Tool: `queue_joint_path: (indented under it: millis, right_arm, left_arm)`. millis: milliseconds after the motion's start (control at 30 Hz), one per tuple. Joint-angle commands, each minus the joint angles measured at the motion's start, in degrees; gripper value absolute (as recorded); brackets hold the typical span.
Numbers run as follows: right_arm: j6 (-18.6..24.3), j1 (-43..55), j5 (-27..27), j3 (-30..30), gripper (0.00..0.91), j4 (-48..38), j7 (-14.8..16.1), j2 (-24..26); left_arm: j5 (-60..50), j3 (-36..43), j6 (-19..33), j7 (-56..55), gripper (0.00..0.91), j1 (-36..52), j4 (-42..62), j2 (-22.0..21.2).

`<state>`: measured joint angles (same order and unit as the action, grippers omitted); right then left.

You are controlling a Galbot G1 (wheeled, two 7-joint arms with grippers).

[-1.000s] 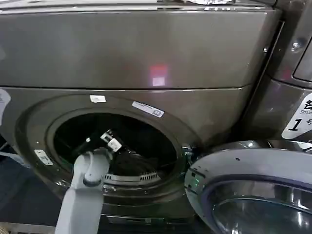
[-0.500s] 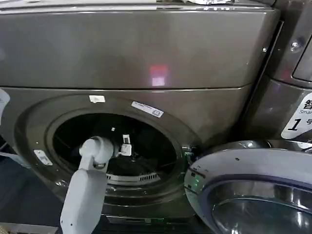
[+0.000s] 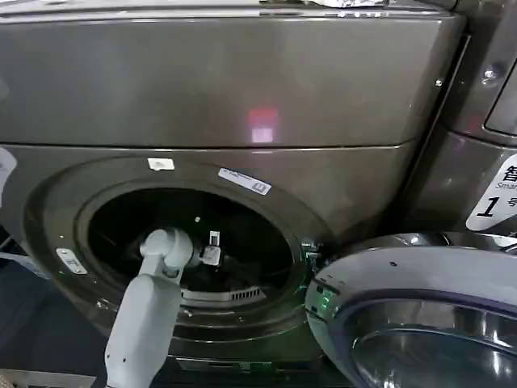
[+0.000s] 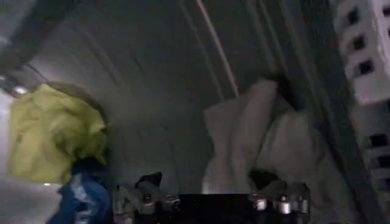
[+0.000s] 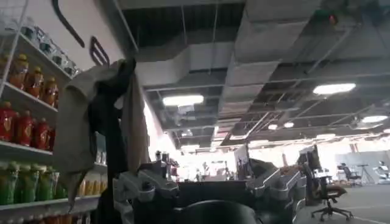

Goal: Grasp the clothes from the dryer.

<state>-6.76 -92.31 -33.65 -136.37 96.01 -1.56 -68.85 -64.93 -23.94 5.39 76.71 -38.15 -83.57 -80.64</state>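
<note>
Your clothes lie inside the dryer [image 3: 242, 121] drum: a pale grey-white garment [image 4: 268, 146] against the ribbed wall, a yellow-green one [image 4: 52, 137] well apart from it, a dark blue one [image 4: 82, 195] touching the yellow-green. Your left gripper [image 4: 210, 201] sits inside the porthole [image 3: 190, 242] — fingers apart, empty, just beside the pale garment. Your right gripper [image 5: 207, 189] is away from the dryer, fingers spread — a grey cloth [image 5: 91, 128] hangs near it.

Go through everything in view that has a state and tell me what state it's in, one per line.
dryer: open, left arm reaching into the drum
dryer door: swung open on the right
left gripper: open, over the pale garment
pale grey-white garment: crumpled, lying loose
yellow-green garment: crumpled, not held
navy blue garment: bunched beside the yellow-green one
right gripper: open, pointing at the ceiling
</note>
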Motion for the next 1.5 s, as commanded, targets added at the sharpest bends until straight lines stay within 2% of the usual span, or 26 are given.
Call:
queue_joint_path:
  millis: [33,200,233,267,1233,1333,1500]
  right_arm:
    - [0.0,0.0,0.0,0.0,0.907,0.1,0.0,0.0]
    - [0.0,0.1,0.0,0.2,0.907,0.5,-0.1,0.0]
    - [0.0,0.1,0.0,0.2,0.907,0.6,-0.1,0.0]
    - [0.0,0.0,0.0,0.1,0.907,0.6,-0.1,0.0]
    - [0.2,0.2,0.0,1.0,0.907,0.7,-0.2,-0.1]
    - [0.2,0.5,0.0,1.3,0.907,0.9,-0.3,0.0]
    - [0.2,0.4,0.0,1.2,0.907,0.7,-0.3,0.2]
  left_arm:
    - [-1.0,-0.2,-0.9,0.5,0.907,0.7,6.2,0.4]
    - [-1.1,-0.6,-1.6,0.5,0.907,1.3,7.6,0.4]
    - [-0.9,-0.6,-1.8,0.5,0.250,1.5,8.0,0.4]
    - [-0.7,-0.5,-1.8,0.5,0.000,1.6,8.3,0.4]
    - [9.1,-1.0,-4.2,-3.8,0.000,2.9,6.8,0.7]
    - [12.0,-0.9,-4.9,-9.4,0.000,3.5,6.8,0.6]
    - [18.7,-0.6,-7.5,-25.0,0.000,5.0,8.1,0.2]
